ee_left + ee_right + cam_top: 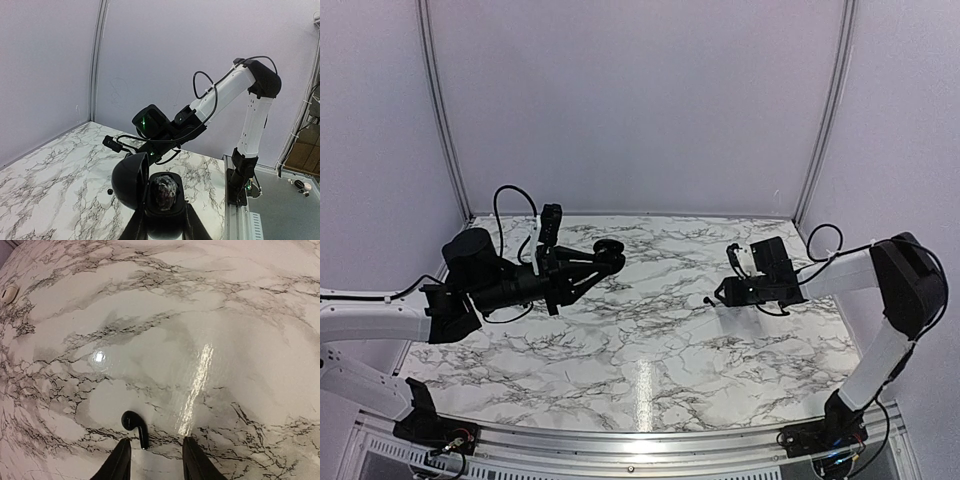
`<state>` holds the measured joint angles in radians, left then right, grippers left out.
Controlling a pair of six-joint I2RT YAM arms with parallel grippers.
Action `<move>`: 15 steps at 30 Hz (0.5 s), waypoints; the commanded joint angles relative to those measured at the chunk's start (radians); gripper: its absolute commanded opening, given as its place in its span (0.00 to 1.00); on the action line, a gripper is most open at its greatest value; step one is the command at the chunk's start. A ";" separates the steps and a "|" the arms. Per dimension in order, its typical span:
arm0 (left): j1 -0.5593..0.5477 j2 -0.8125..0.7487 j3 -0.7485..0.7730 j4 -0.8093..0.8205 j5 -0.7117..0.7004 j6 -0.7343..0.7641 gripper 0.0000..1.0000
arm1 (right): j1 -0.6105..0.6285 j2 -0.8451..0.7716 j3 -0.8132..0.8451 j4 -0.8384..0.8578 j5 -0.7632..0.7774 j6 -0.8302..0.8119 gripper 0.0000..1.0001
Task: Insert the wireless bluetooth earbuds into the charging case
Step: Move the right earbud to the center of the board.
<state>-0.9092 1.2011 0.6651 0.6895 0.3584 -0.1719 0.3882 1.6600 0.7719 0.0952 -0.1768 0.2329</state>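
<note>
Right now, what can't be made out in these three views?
- Earbud: a speck in the top view.
- Second earbud: not seen. The open black case in the left gripper shows only a blurred, mottled inside in the left wrist view.
- Right gripper: the right wrist view's bottom edge cuts off all but the fingertips.
- Pale round thing: cut by the right wrist view's left edge.

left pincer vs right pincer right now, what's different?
Left pincer is shut on a black round clamshell with its lid open; right pincer is open and empty. Left pincer is held up off the marble table; right pincer sits low over it, an earbud lying at its fingertips. Both are black and two-fingered.
</note>
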 commanded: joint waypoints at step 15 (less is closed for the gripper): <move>0.005 -0.012 0.002 0.001 -0.003 0.017 0.00 | 0.052 0.179 0.103 -0.003 -0.156 -0.030 0.26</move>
<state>-0.9092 1.2011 0.6651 0.6888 0.3576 -0.1711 0.3992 1.8088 0.8524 0.1093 -0.3031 0.2096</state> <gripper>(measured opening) 0.224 0.286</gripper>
